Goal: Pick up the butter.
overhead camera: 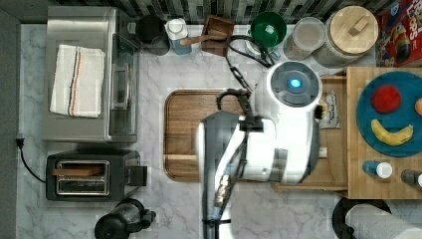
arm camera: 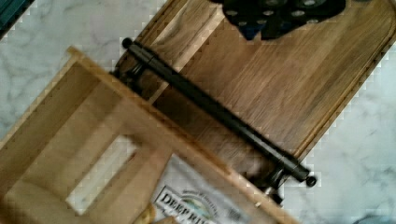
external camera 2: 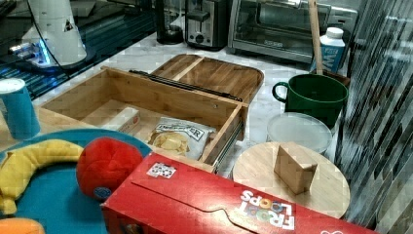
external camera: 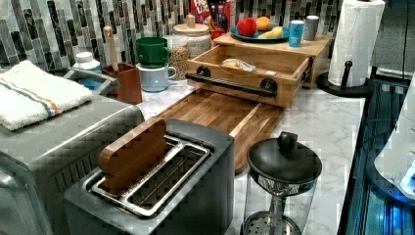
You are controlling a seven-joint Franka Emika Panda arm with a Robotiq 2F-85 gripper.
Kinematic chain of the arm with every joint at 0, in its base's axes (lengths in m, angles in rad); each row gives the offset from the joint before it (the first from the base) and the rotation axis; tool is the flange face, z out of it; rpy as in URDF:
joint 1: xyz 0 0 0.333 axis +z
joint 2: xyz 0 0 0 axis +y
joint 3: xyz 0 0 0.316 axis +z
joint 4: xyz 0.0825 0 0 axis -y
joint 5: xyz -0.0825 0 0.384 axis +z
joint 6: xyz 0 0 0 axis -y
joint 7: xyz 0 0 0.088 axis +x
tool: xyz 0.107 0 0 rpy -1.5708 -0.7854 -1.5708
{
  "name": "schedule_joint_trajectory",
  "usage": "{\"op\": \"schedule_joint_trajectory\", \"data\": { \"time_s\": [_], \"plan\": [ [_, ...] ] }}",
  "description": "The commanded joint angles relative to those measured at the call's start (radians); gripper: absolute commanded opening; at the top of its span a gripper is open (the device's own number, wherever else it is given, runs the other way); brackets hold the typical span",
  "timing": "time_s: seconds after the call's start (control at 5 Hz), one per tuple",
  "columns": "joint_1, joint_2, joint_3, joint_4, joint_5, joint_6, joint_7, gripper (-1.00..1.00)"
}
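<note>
From the top view, the arm (overhead camera: 278, 134) hangs over the open drawer (overhead camera: 333, 172). The right view shows the butter (external camera 2: 122, 120) on the drawer floor beside the chip bag (external camera 2: 180, 136). In the wrist view, the butter (arm camera: 100, 173) lies below; I can't tell the gripper's state. Descend squarely, fingers spanning its narrow sides.

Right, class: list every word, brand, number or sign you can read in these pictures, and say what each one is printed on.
"FROOT LOOPS": on the red cereal box, right view.
"DEEP RIV": on the chip bag in the open drawer, cut off at the wrist view's edge.
On the same chip bag in the right view, the print is only partly readable, ending in "ER".
Large letter, perhaps "W": on the blue-and-white bottle; not certain.
Sticker code on the cereal box: unreadable.
</note>
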State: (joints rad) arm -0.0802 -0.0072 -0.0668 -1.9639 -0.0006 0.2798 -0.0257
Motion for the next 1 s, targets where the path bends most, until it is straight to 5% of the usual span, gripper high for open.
{"op": "schedule_joint_trajectory", "data": {
  "time_s": [0.2,0.8,1.0],
  "plan": [
    [-0.108,-0.070,-0.090,-0.075,-0.120,0.121,0.007,-1.00],
    [-0.213,-0.073,-0.089,-0.257,-0.163,0.305,0.295,-1.00],
    [-0.240,-0.037,-0.098,-0.267,-0.115,0.324,0.292,1.00]
  ]
}}
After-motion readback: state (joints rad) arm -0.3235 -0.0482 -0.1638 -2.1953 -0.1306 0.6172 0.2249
